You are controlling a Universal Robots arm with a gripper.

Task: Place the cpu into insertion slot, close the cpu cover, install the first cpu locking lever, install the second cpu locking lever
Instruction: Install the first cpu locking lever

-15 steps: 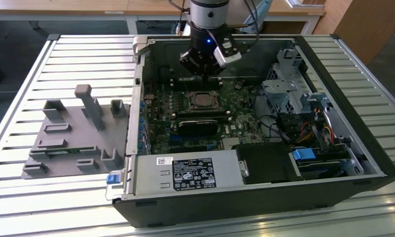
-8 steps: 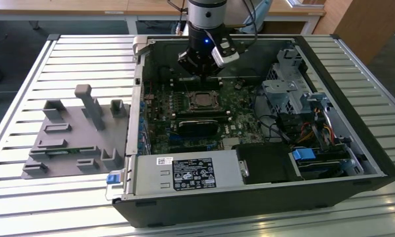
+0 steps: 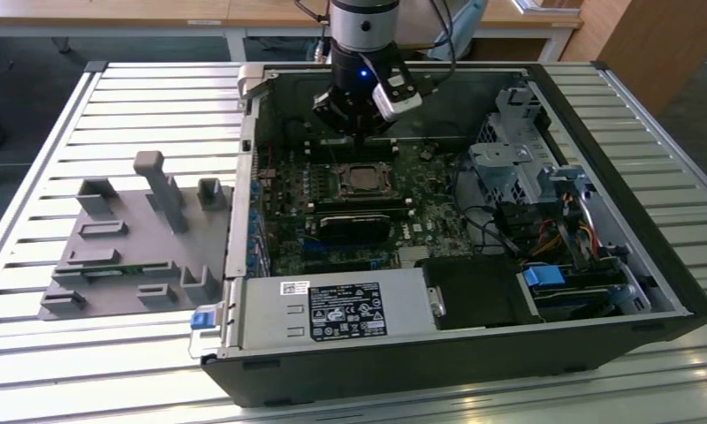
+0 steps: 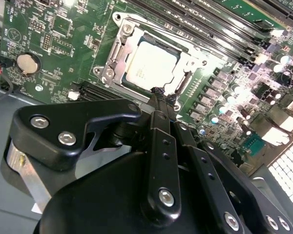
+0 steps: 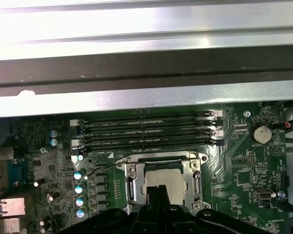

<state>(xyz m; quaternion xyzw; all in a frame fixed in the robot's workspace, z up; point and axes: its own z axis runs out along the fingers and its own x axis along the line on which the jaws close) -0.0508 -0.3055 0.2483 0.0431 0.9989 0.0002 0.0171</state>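
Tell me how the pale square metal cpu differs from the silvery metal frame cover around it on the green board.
The pale grey square cpu is a solid plate, while the silvery metal cpu cover is a frame with an open window. The cpu is smaller and sits inside that window; the cpu cover rings it and reaches farther out. Both are metal, squarish and lie flat on the green circuit board.

A grey holder block (image 3: 130, 256) is sitting on the slatted table (image 3: 47, 132), beside the open computer case (image 3: 448, 362); a power supply (image 3: 336, 311) is lying along the case's near edge.
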